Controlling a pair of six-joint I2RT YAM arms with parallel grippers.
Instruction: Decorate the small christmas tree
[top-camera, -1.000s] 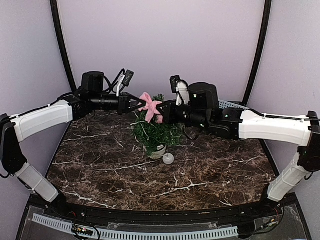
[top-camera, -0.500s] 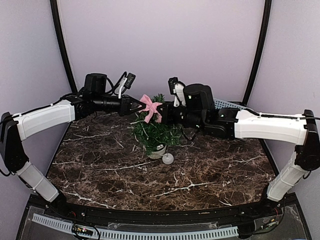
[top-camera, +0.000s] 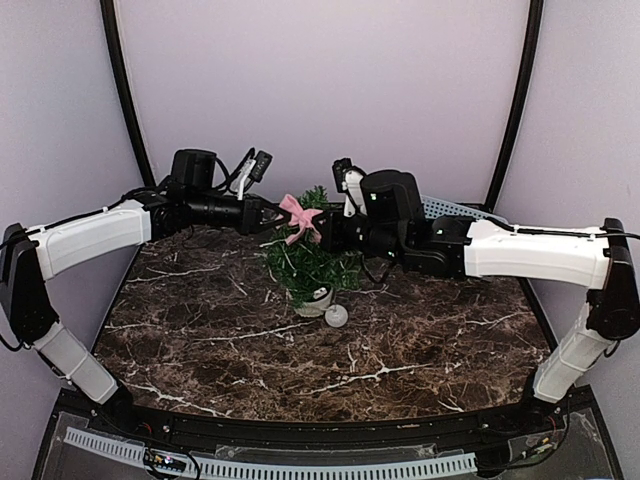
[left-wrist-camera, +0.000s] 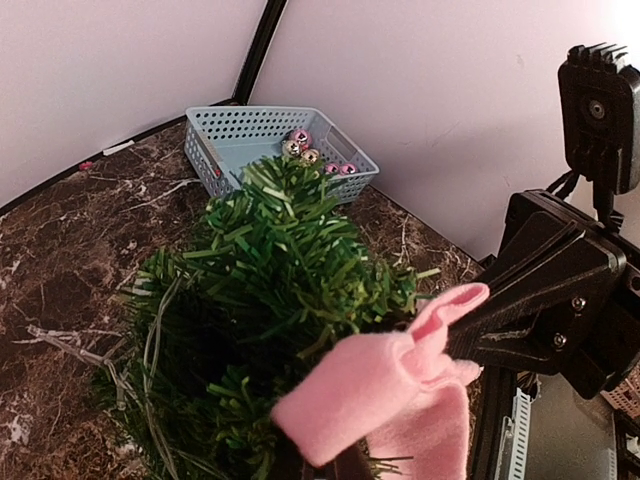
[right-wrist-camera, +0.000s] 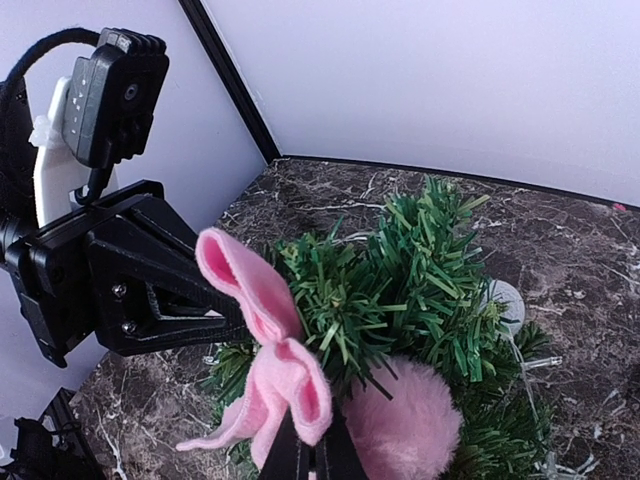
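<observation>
the blue basket (left-wrist-camera: 250, 112) at the far right of the desk (top-camera: 200, 330) holds five small baubles (left-wrist-camera: 298, 138), pink and gold. the tree (top-camera: 308, 262) stands mid-desk in its white pot (top-camera: 321, 299), its top between the left end effector (top-camera: 270, 214) and right end effector (top-camera: 322, 228), both clamped on one pink bow (top-camera: 299, 213). one white ball (top-camera: 336, 317) lies beside the pot, and one pink pom-pom (right-wrist-camera: 400, 412) sits in the branches.

The top external camera looks down from above and behind the arm bases, wide across the marble tabletop (top-camera: 200, 330) toward the back wall. The left wrist camera sits close at the small christmas tree (left-wrist-camera: 270, 300), facing the right tool (left-wrist-camera: 465, 322) and a blue basket (left-wrist-camera: 215, 150) beyond; the right wrist camera, equally close, faces the left tool (right-wrist-camera: 235, 320). All three share the treetop and its pink bow (top-camera: 300, 214).
</observation>
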